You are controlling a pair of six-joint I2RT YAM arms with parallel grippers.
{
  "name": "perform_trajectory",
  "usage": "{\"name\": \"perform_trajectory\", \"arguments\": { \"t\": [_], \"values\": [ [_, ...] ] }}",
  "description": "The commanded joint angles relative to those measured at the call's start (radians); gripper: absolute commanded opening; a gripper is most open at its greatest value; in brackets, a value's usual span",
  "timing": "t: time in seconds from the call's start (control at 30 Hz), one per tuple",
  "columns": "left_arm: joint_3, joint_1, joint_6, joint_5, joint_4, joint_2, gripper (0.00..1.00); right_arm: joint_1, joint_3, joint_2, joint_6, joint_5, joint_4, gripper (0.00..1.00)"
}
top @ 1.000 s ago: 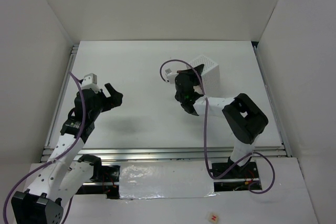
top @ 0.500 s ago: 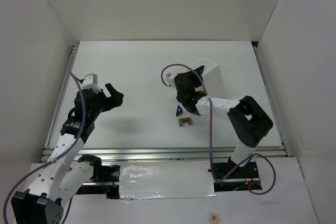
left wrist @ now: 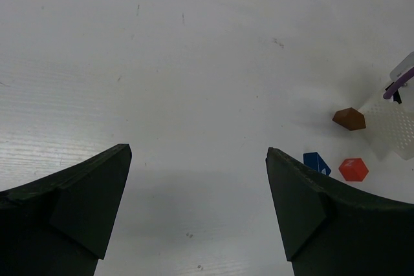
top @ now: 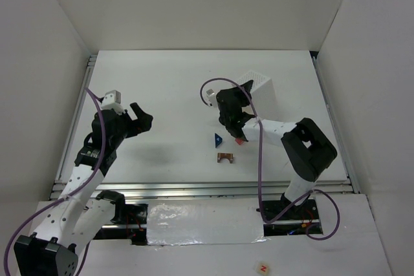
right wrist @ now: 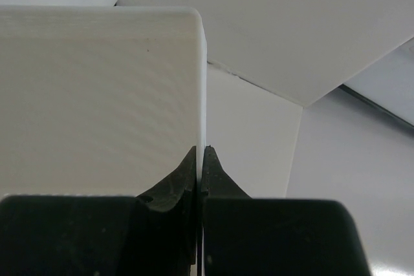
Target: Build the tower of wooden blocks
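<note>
Four small blocks lie loose and apart on the white table: a blue wedge [top: 218, 138], two brown blocks [top: 225, 157] and a red cube [top: 238, 140] half hidden under the right arm. The left wrist view shows the brown block [left wrist: 348, 119] by the tray, blue wedge [left wrist: 316, 163] and red cube [left wrist: 353, 169]. My right gripper [top: 242, 99] is shut on the thin wall of the white tray [top: 257, 87], which is tipped up; in the right wrist view the tray wall [right wrist: 97, 88] fills the left side above the right gripper [right wrist: 201, 151]. Far left of the blocks, my left gripper [top: 142, 114] hangs open and holds nothing.
White walls enclose the table on three sides. A metal rail [top: 194, 187] runs along the near edge. A purple cable [top: 257, 159] loops off the right arm above the table. In the left wrist view, bare table lies between the wide-apart fingers [left wrist: 84, 192].
The right gripper has shifted slightly with the tray. The blue wedge, one brown block and the red cube have come into view on the table below it, the brown one ending nearer the front edge.
</note>
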Motion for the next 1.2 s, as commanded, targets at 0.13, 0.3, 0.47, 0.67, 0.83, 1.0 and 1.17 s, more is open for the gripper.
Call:
{"name": "perform_trajectory", "arguments": {
  "t": [0.13, 0.3, 0.47, 0.67, 0.83, 1.0, 1.17],
  "values": [
    [0.023, -0.002, 0.016, 0.021, 0.047, 0.002, 0.99, -0.037, -0.004, -0.113, 0.025, -0.047, 0.022, 0.01],
    [0.022, -0.002, 0.013, 0.025, 0.053, 0.002, 0.99, -0.101, 0.051, -0.187, 0.172, -0.110, -0.025, 0.00],
    [0.037, -0.002, 0.013, 0.030, 0.061, 0.021, 0.99, -0.233, 0.204, -0.264, 0.644, -0.286, -0.221, 0.00],
    [0.062, -0.004, 0.005, 0.005, 0.068, 0.044, 0.99, -0.359, 0.289, -0.305, 1.263, -0.405, -0.290, 0.00],
    [0.092, -0.004, 0.007, 0.018, 0.078, 0.088, 0.99, -0.499, 0.459, -0.210, 1.746, -0.405, -0.497, 0.00],
    [0.116, -0.005, -0.005, -0.013, 0.053, 0.116, 0.99, -0.678, 0.711, -0.048, 2.224, -0.596, -0.910, 0.00],
    [0.125, -0.004, -0.003, -0.030, 0.044, 0.102, 0.99, -0.819, 0.552, -0.078, 2.496, -0.687, -0.897, 0.00]
  ]
}}
